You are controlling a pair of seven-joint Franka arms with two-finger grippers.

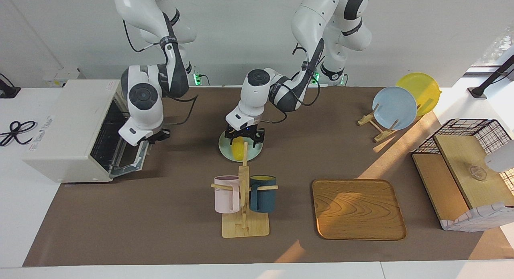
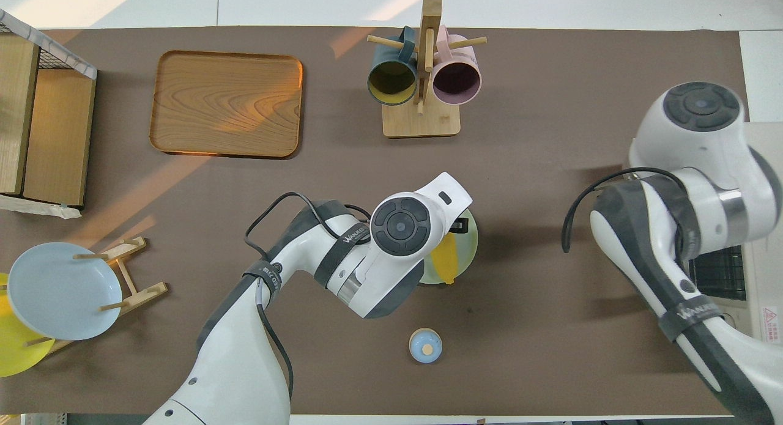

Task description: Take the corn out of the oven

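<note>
Facing view: left gripper point(image 1: 244, 141) is down over the corn point(image 1: 238, 148), which lies on a pale green plate point(image 1: 253, 152) mid-counter, out of the oven point(image 1: 76, 130). Fingers straddle the cob; they are open, not gripping. Judged last step: release and lift. Right gripper point(image 1: 157, 136) is moving fast at the open oven door point(image 1: 127, 158); its fingers are unreadable. Farther out, the mug rack point(image 1: 243, 198) stands close.
</note>
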